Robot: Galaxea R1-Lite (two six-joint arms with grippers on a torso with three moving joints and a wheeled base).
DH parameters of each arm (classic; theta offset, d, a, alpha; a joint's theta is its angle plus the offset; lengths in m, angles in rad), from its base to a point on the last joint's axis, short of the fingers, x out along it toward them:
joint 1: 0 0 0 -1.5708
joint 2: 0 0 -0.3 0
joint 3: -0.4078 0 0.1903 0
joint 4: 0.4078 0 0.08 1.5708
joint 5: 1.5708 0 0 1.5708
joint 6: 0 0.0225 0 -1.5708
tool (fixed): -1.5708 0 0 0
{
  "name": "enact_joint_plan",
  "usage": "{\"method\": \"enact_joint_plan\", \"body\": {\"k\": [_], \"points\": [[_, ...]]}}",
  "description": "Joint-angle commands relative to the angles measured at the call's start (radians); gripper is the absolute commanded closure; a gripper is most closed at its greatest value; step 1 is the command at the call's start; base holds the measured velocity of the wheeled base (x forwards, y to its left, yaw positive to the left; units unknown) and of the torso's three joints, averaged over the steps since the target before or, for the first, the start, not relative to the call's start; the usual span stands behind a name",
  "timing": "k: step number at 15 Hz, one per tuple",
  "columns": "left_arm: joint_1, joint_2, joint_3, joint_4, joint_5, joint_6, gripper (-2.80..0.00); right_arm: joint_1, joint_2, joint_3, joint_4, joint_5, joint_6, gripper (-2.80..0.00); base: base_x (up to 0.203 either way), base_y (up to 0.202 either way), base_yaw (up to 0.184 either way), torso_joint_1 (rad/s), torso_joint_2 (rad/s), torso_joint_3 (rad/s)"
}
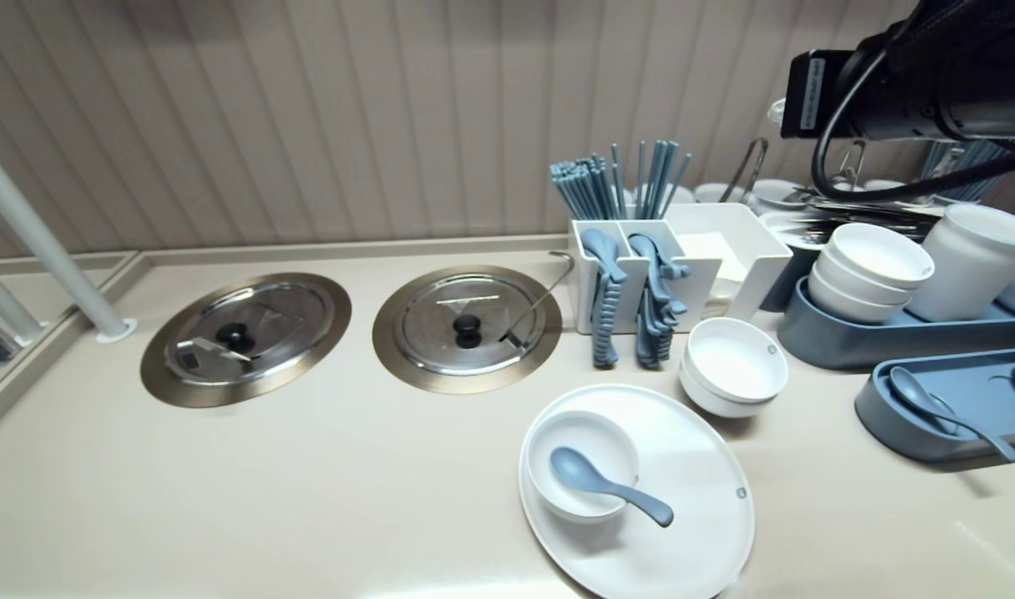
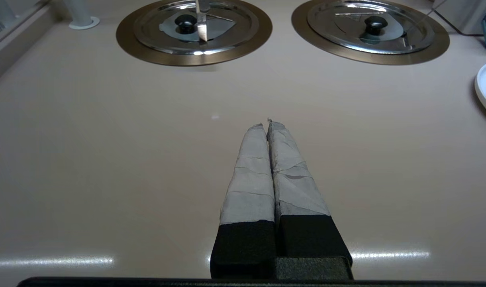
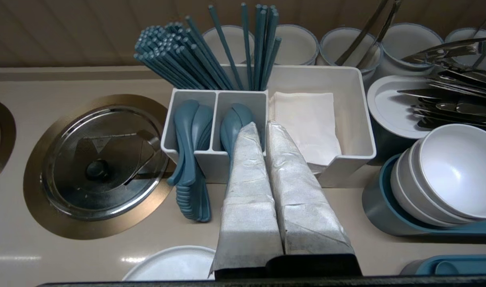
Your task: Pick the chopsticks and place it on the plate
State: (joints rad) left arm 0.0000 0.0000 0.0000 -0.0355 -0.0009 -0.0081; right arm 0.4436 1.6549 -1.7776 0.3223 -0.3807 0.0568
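Overhead, the right arm [image 1: 932,75] is held raised and angled downward, with the right gripper [image 3: 263,124] clenched on nothing above a white holder [image 3: 358,119]. Blue-grey spoons [image 3: 235,119] are seen just under its tip, slightly to its left. They are stacked in two compartments, with their handles draped over the front wall down to the tabletop [image 3: 67,81]. Folded napkins [image 3: 306,119] lie just right of the tip, and chopsticks [image 3: 179,56] stand beyond. The left gripper [image 2: 267,123] is held clenched and empty above bare tabletop.
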Motion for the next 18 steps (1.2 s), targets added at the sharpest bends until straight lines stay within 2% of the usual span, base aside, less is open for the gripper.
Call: {"method": "enact_joint_plan", "body": {"k": [1, 3, 7, 18], "points": [[-0.002, 0.002, 0.008, 0.000, -0.001, -0.001, 0.00, 0.007, -0.011, 0.017, 0.001, -0.001, -0.003, 0.00, 0.000, 0.000, 0.000, 0.000, 0.00, 0.000], [-0.001, 0.000, 0.008, 0.000, 0.001, -0.001, 0.00, 0.018, -0.006, 0.028, 0.000, -0.001, -0.009, 0.00, 0.038, 0.000, -0.003, -0.001, 0.00, 0.003], [0.000, 0.000, 0.008, 0.000, 0.000, -0.001, 0.00, 0.037, -0.008, 0.040, 0.000, -0.001, -0.011, 0.00, 0.174, 0.000, 0.002, 0.006, 0.00, 0.001], [0.000, 0.000, 0.008, 0.000, -0.001, -0.001, 0.00, 0.033, 0.061, 0.007, -0.002, -0.001, -0.019, 0.00, 0.000, 0.000, 0.000, 0.000, 0.00, 0.000]]}}
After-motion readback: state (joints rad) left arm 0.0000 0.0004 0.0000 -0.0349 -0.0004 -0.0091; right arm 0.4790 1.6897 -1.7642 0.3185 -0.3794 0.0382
